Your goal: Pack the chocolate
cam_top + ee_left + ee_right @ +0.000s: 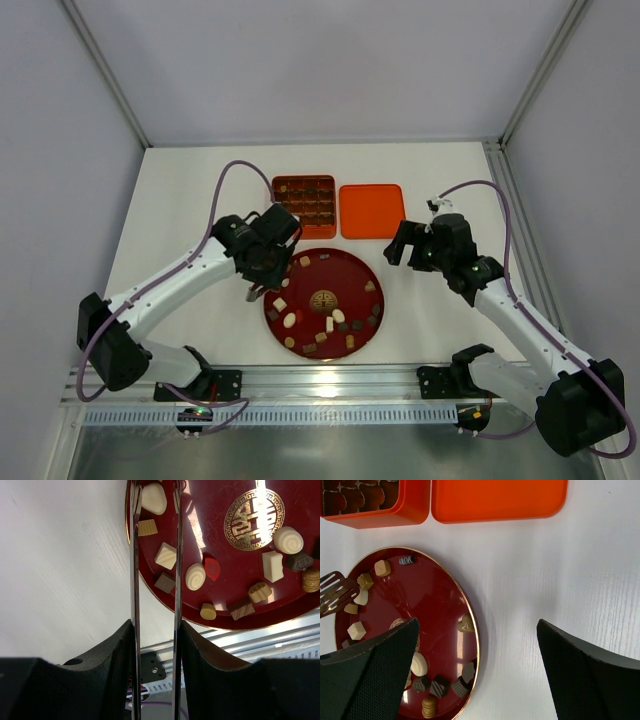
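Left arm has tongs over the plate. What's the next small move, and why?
Probably ease the left claw down so the tongs straddle the cream-white piece near the plate rim, ready to squeeze. They stand open with that piece between them, apparently holding nothing.

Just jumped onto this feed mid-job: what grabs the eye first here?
The dark red plate with a gold emblem, centre-table, scattered with brown, tan and cream chocolate. The left gripper holds metal tongs over its left edge. Behind sit an orange box with empty compartments and its lid to the right; the right gripper hangs open.
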Motion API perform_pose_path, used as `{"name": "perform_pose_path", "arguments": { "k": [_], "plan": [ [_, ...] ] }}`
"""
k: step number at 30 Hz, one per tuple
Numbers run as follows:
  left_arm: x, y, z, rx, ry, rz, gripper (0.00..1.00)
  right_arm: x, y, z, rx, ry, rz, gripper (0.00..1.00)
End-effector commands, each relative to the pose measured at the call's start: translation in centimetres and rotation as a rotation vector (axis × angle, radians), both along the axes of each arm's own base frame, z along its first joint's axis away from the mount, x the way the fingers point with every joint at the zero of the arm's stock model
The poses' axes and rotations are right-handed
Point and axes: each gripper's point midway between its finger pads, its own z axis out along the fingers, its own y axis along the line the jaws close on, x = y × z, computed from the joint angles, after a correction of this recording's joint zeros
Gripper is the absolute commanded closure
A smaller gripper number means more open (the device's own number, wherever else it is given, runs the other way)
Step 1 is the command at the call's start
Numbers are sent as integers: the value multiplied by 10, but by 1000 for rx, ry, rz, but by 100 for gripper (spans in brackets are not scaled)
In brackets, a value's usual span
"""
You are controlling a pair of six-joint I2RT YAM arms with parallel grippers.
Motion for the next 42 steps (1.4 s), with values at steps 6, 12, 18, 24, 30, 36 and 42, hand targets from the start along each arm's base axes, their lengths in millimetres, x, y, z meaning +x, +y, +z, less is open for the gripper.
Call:
{"name": "perform_pose_path", "arguments": {
  "k": [6, 12, 18, 24, 30, 36, 42],
  "plan": [
    [12, -3, -7, 27, -28, 8, 59, 7, -1, 13, 6, -56, -5, 0],
    [14, -4, -10, 38, -26, -1, 59, 7, -1, 12, 5, -53, -7, 0],
    [16, -6, -15, 47, -22, -8, 59, 7, -1, 13, 5, -56, -6, 0],
    [18, -8, -18, 52, -17, -13, 59, 6, -2, 13, 0, -56, -7, 0],
    [20, -12, -19, 47, -15, -24, 59, 6, -2, 14, -2, -60, -9, 0],
    [21, -17, -21, 45, -10, -46, 59, 6, -3, 12, -4, -56, -10, 0],
    [22, -18, -26, 56, -4, -57, 60, 5, -4, 12, -4, -57, -13, 0]
  ]
}}
